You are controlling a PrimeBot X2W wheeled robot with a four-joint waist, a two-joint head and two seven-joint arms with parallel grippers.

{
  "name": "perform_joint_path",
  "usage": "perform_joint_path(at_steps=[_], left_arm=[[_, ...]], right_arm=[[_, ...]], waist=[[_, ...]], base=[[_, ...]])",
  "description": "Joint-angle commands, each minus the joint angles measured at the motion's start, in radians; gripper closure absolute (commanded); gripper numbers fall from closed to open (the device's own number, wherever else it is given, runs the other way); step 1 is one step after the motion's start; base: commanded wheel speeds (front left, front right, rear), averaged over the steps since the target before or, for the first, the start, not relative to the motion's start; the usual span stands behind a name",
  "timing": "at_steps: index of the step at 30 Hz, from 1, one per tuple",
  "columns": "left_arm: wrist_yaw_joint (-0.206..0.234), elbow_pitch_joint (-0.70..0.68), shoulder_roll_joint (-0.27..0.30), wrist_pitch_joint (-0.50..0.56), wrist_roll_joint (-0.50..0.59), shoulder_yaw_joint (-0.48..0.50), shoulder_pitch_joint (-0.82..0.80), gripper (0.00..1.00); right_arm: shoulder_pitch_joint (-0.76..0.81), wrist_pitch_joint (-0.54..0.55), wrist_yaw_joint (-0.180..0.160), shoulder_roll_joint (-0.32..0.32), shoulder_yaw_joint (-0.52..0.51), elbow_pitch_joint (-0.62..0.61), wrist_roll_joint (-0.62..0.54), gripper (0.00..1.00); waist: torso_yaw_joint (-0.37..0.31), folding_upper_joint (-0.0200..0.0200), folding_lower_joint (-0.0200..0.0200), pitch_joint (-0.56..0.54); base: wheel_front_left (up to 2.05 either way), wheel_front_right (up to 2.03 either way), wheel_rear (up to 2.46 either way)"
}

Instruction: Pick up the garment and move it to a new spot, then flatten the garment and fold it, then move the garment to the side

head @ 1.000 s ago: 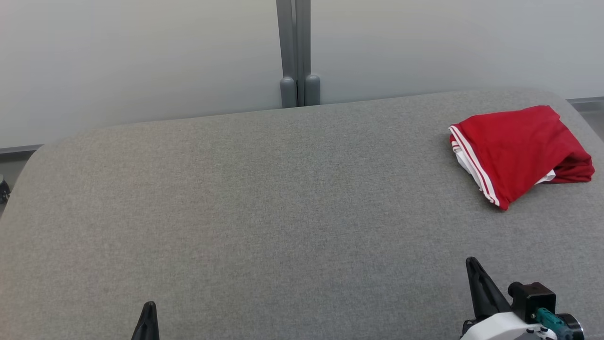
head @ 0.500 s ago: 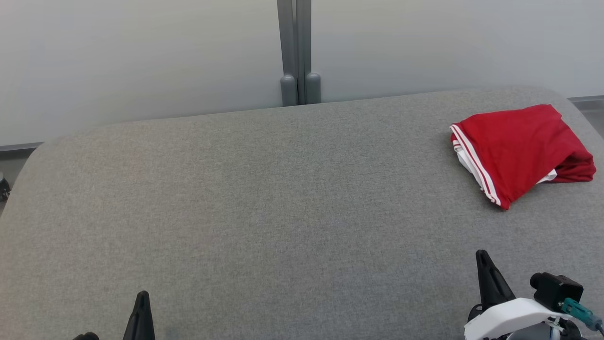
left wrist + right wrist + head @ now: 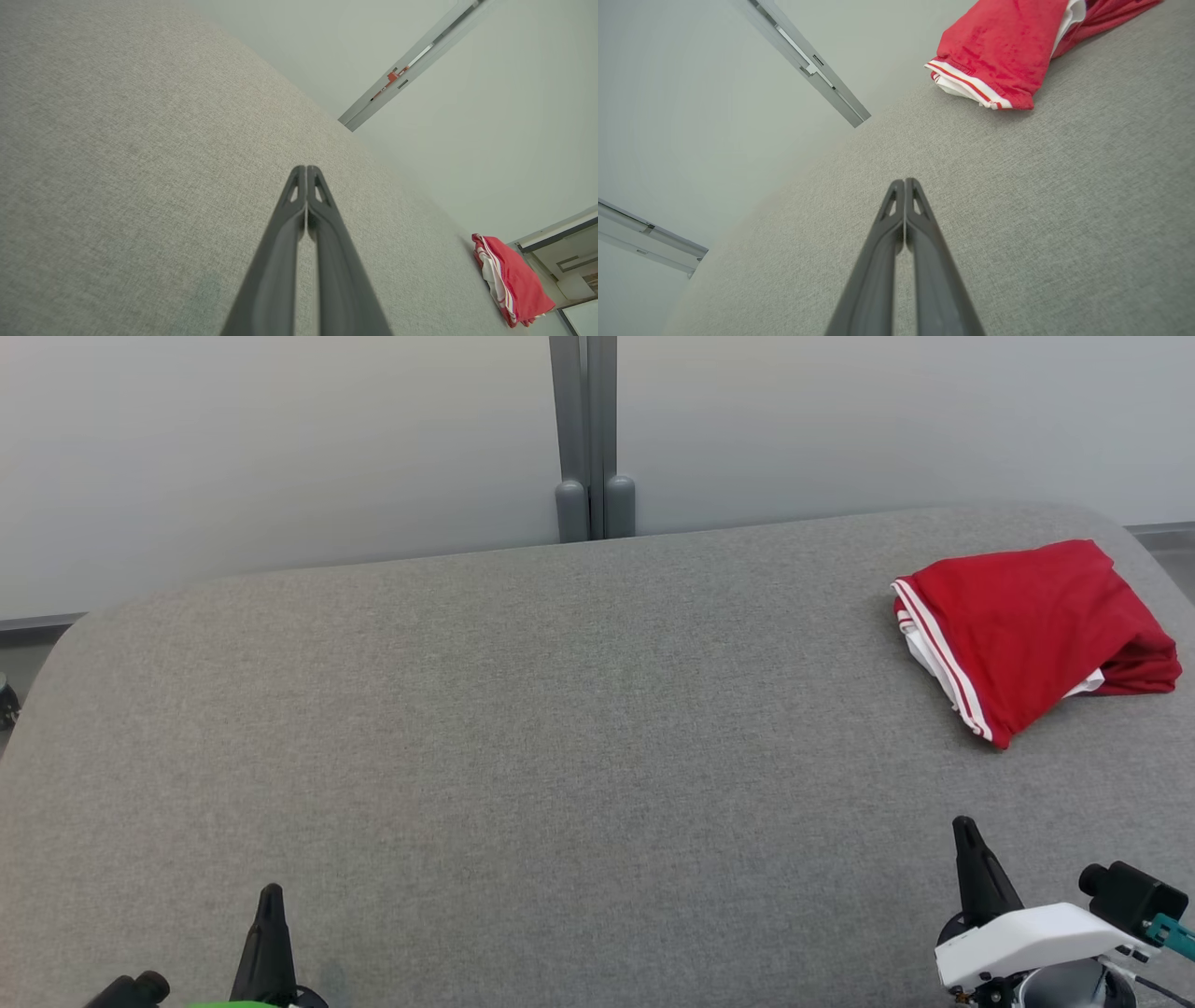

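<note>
A grey fabric-covered surface [image 3: 523, 728] is spreading across the head view, a pale wall [image 3: 280, 448] is rising behind it, and a grey double post [image 3: 586, 439] is standing at 12 o'clock.

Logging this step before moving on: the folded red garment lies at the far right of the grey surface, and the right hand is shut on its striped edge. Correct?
No. The right hand is shut, but on nothing: the right wrist view shows it closed over the bare grey surface, apart from the red garment, which does lie folded at the far right.
</note>
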Motion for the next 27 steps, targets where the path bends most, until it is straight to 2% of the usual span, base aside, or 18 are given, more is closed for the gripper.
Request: perform_joint_path(at_steps=[1,27], left_arm=[[-0.001,-0.012,0.012,0.009,-0.035,0.004,-0.031,1.00],[-0.001,-0.003,0.018,0.089,-0.336,0.021,-0.103,1.00]], right_arm=[[-0.032,0.009,0.000,-0.005,-0.005,-0.017,0.042,1.00],[-0.073,0.092,-0.001,-0.006,-0.028,-0.023,0.390,1.00]], waist=[[0.000,0.0000,0.0000,0.001],[0.003,0.0000,0.0000,0.010]], base=[[0.00,0.00,0.00],[0.00,0.00,0.00]])
